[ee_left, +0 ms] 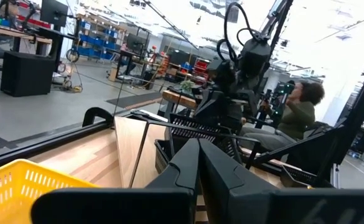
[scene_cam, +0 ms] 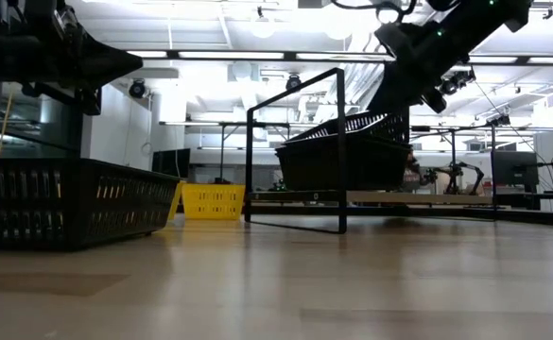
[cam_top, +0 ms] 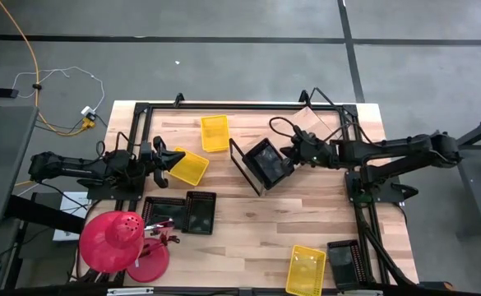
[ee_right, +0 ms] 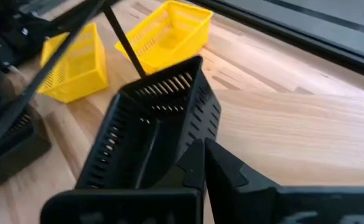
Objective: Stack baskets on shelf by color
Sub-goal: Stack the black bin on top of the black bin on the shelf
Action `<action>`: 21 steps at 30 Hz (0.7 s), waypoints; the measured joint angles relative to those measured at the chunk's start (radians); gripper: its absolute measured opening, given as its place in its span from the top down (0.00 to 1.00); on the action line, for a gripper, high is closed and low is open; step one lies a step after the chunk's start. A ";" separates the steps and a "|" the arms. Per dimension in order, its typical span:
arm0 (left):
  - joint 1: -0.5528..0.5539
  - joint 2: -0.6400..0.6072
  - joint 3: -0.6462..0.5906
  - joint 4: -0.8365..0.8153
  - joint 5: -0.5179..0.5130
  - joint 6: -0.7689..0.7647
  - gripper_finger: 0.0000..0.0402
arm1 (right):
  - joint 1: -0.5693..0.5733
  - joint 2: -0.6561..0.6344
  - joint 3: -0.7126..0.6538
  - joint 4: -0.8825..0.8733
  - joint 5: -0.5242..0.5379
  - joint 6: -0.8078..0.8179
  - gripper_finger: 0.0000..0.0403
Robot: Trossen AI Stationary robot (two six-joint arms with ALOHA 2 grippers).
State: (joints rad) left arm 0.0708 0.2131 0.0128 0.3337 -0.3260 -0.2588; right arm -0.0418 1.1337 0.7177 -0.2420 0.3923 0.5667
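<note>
Where the shelf (cam_top: 252,168) stands at frame centre, a black basket (cam_top: 268,160) is apparently pinched by the right gripper (cam_top: 293,154); the left gripper (cam_top: 163,160), closed, is seen beside a yellow basket (cam_top: 191,167).

The bottom edge of the high view runs close to a yellow basket (cam_top: 306,271) and the red dome (cam_top: 111,241).

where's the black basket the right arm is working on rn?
High view: the black basket sits tilted on the shelf mid-table, with the right tool shut on its rim; the nearest yellow basket lies on the table beyond.
</note>
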 joint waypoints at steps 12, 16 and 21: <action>0.000 0.000 0.000 0.008 -0.003 0.000 1.00 | -0.008 0.080 0.013 0.027 -0.025 -0.013 1.00; 0.000 0.000 0.000 0.007 -0.003 0.000 1.00 | -0.011 0.046 0.062 0.026 0.026 -0.075 1.00; 0.000 0.000 0.000 0.006 -0.003 0.014 1.00 | -0.003 0.055 0.086 0.035 0.041 -0.104 1.00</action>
State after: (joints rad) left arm 0.0708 0.2133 0.0128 0.3395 -0.3290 -0.2445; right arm -0.0452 1.1888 0.8040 -0.2068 0.4337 0.4629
